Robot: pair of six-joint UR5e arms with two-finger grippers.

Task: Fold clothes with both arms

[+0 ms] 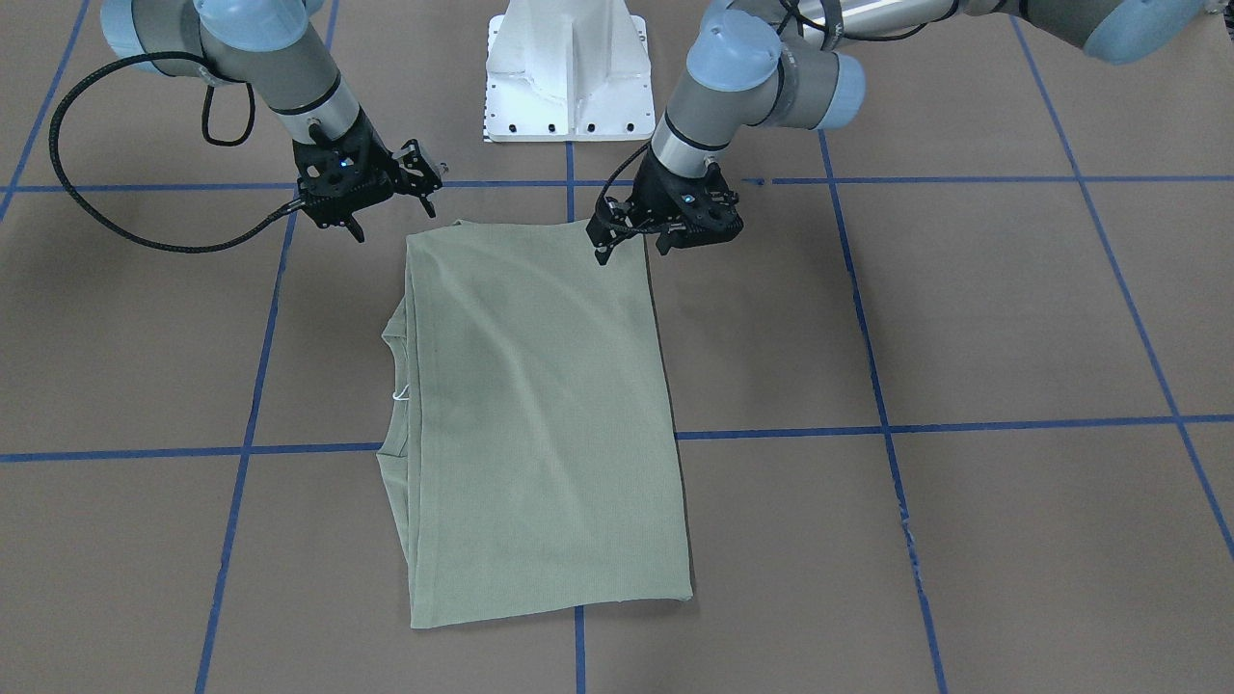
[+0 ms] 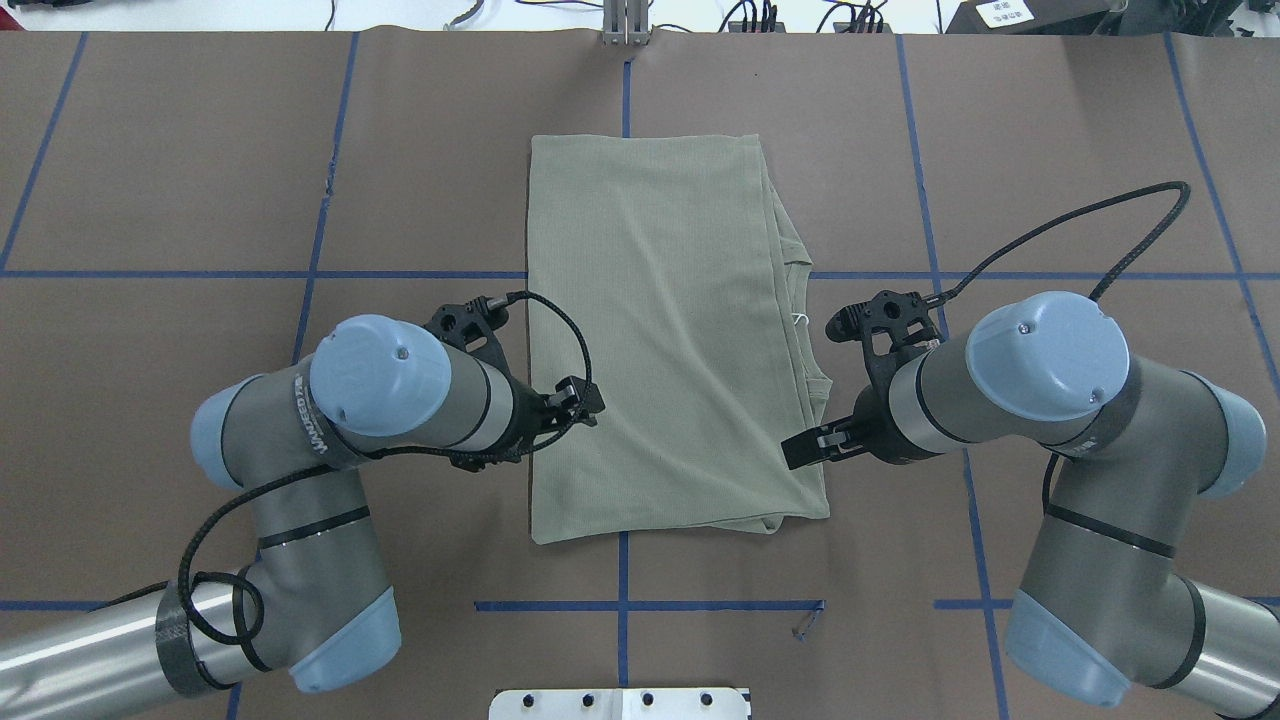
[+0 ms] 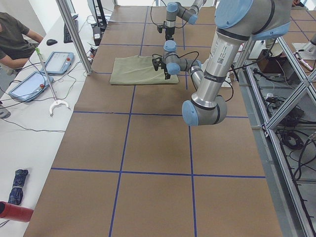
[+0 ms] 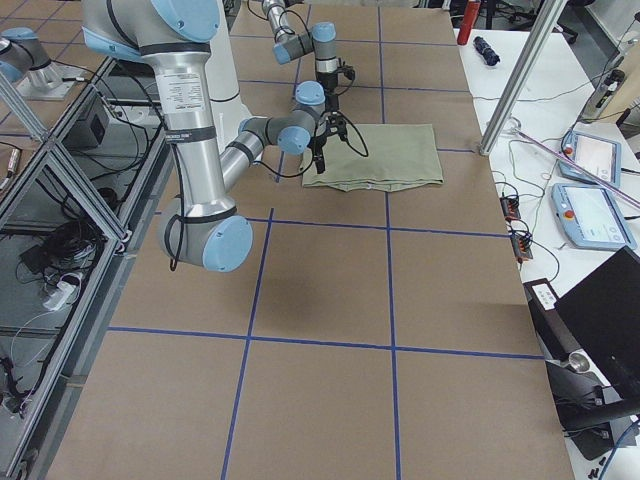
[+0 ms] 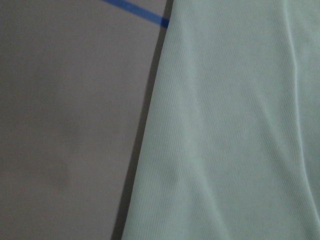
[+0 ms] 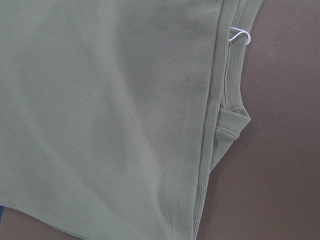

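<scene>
Lying flat on the table (image 1: 964,308) straight out from the white base (image 1: 567,72), the shirt (image 1: 540,424) is folded into a long rectangle whose short end faces the base. Its edge on the robot's left is a single clean fold. On the robot's right the layers are stepped, and the ribbed neckline (image 6: 230,120) pokes out past the top layer, with a white string loop (image 6: 239,35) beside it. A line of blue tape (image 1: 964,179) runs across the table between the base and the shirt; another passes under the shirt farther out.

The left gripper (image 1: 631,253) points down at the shirt's base-side corner on the robot's left. Its jaws are spread and nothing is between them. No fingertip touches the cloth. The left wrist view shows only the shirt's straight edge against bare table.

The right gripper (image 1: 393,222) hangs over bare table just off the other base-side corner, apart from the cloth. Its jaws are parted and hold nothing. The right wrist view looks down on the neckline side of the shirt.

The left arm (image 1: 742,82) and the right arm (image 1: 289,77) reach in from either side of the base, and a black cable (image 1: 116,226) loops off the right one.

Well away from the base, past the table's far edge, a person (image 3: 15,34) sits at a white bench with two tablets (image 3: 58,61).
</scene>
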